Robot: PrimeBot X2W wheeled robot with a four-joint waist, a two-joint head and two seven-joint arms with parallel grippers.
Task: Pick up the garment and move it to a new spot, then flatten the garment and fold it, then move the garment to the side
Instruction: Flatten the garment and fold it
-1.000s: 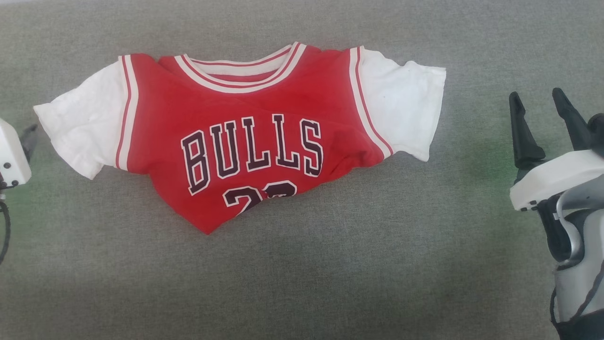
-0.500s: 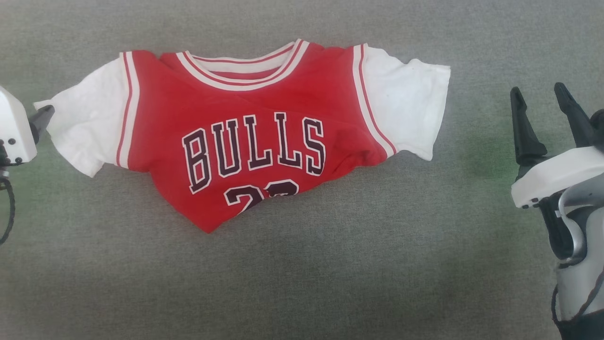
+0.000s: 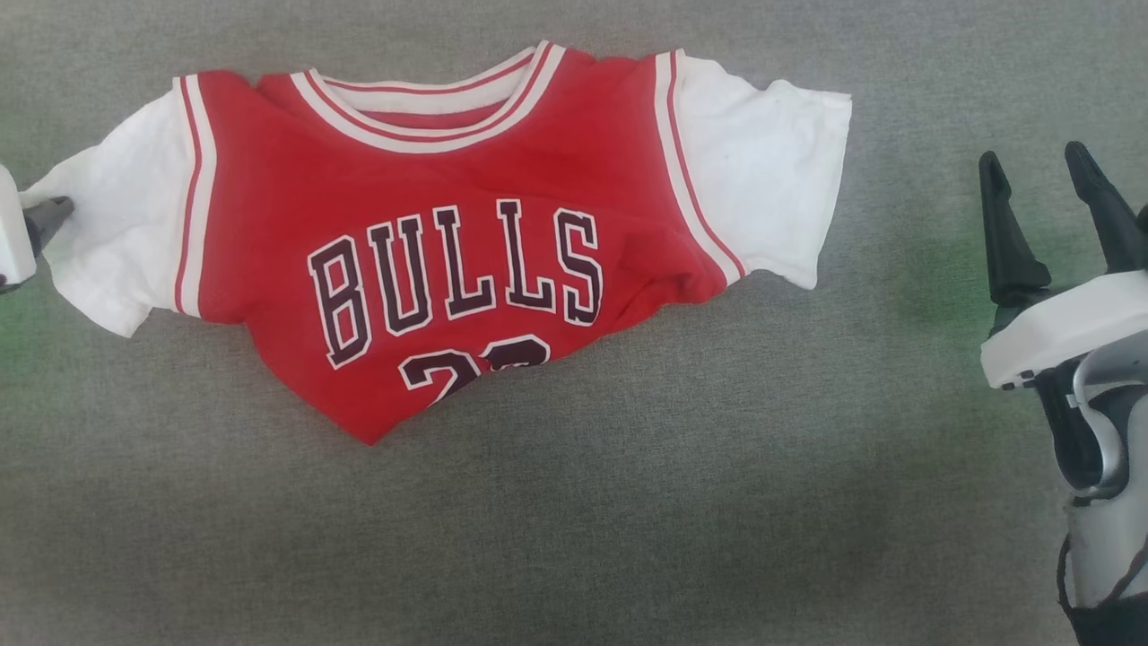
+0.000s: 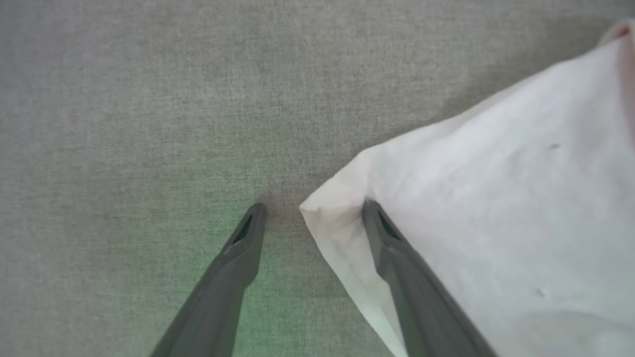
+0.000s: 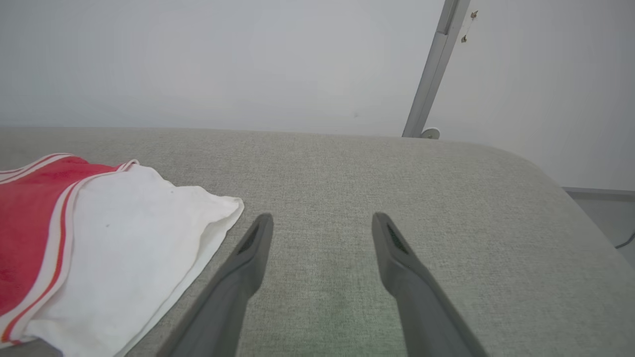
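garment (image 3: 430, 170) lettering-up, hem bunched, on grey tabletop (image 3: 628, 502) | left tool (image 4: 312, 210) wide open astride the left white sleeve's corner, gripping nothing | right tool (image 3: 1031, 161) wide open, empty, apart from right sleeve

Right gripper (image 3: 1031, 154): two long dark tapered fingers (image 3: 1009, 242), white housing (image 3: 1067, 332) with small dark screws, silver-grey forearm (image 3: 1103, 547), black cable (image 3: 1112, 626). Left gripper (image 4: 313, 207): same dark fingers, white housing.
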